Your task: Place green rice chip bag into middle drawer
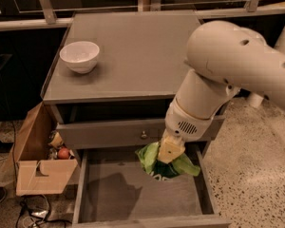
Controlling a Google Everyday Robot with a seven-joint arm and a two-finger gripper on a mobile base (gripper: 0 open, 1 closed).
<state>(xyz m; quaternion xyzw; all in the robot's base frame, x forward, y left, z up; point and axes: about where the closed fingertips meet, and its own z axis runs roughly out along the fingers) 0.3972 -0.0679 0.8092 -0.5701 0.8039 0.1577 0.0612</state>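
The green rice chip bag is a crinkly light-green bag hanging from my gripper, which is shut on its top. The bag hangs over the right part of the open middle drawer, just in front of the closed drawer front above it and a little above the drawer floor. The drawer is pulled out, with low side walls and a bare grey floor. My white arm reaches in from the upper right and hides the cabinet top's right side.
A white bowl stands on the grey cabinet top at the left. The closed drawer front has a small round knob. A cardboard box with small items sits on the floor to the left. Speckled floor lies to the right.
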